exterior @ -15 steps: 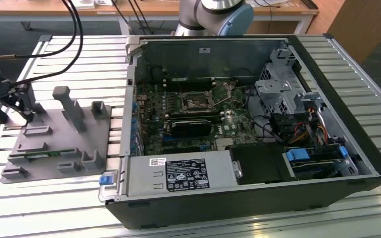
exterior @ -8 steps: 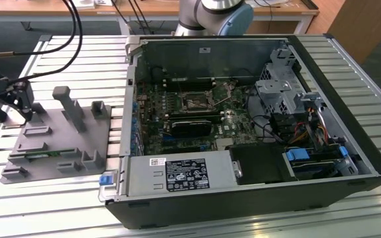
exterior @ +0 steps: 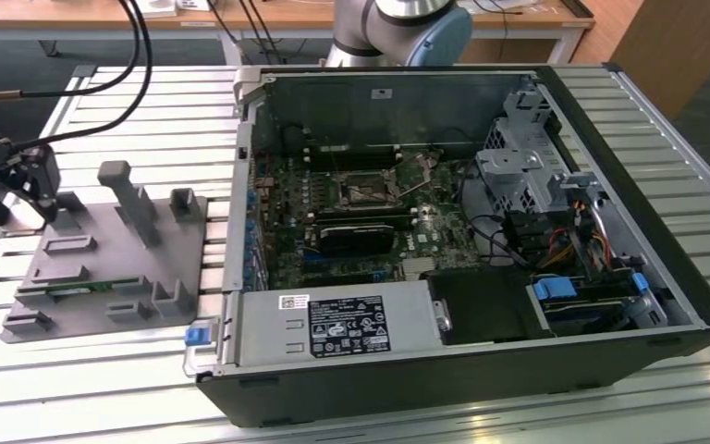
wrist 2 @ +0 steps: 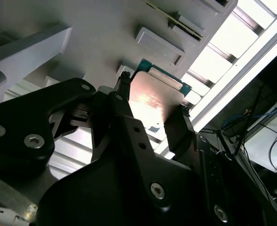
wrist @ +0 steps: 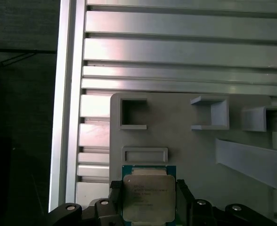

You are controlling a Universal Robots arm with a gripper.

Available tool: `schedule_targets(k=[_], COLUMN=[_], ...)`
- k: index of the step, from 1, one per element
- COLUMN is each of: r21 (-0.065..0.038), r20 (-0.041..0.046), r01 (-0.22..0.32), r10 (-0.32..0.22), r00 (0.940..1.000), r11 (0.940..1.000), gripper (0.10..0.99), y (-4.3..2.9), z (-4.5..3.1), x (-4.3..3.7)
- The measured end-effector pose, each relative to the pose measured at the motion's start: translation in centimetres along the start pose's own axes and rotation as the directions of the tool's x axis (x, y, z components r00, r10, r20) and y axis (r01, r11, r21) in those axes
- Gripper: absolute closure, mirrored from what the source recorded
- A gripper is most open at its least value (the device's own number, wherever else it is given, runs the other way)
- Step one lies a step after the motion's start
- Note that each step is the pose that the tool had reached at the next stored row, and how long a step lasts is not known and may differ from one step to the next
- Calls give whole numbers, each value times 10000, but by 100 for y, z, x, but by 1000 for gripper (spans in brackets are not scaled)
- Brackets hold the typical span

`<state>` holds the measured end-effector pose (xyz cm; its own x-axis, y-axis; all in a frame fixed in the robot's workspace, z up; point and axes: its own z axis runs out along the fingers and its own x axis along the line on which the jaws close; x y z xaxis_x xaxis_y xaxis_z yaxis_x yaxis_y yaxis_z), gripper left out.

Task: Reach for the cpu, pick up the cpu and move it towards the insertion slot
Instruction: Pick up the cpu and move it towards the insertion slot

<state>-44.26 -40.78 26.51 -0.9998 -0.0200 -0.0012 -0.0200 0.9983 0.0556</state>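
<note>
**rigwatcher:** so has it actually got the chip, or is it just hovering over it?

**slotB:** Looks like it's got it. In both wrist views the cpu [wrist: 148,197] sits right between the two dark fingers [wrist: 114,194] of the gripper [wrist 2: 154,96]. There's one finger against each opposite edge, set wide and pinching the chip by its sides. The silvery top faces up, with a bit of green edge showing round it.

**rigwatcher:** lifted yet?

**slotB:** Looks like it. It's over the grey holder [exterior: 115,254], just beside a shallow rectangular recess [wrist: 145,154]. It's hanging clear of the plastic. I'd call this the pick-up step: reach finished, grasp on, carry not begun.

**rigwatcher:** and the socket?

**slotB:** The insertion slot [exterior: 365,191] is well apart from it. It's inside the open computer case [exterior: 380,111], off toward the exterior view's right. The arm's business end is way over at that view's left, above the holder.

**rigwatcher:** so what does the trip need?

**slotB:** My guess is a further clean vertical lift first, because the holder has an upright post [exterior: 127,199] and other raised bits near the path. Then it has to go high enough to clear the case wall before coming down over the board. The grip is only on the thin edges, so I'd want the chip kept level and the motion gentle, or it could tilt or slip.
</note>
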Motion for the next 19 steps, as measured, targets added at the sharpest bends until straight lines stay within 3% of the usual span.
schedule_targets(k=[19], r21=[-1], r20=[1], r01=[0], r10=[0], r00=[10000], r11=[10000], gripper=[545], y=[7], z=[-102], x=[0])
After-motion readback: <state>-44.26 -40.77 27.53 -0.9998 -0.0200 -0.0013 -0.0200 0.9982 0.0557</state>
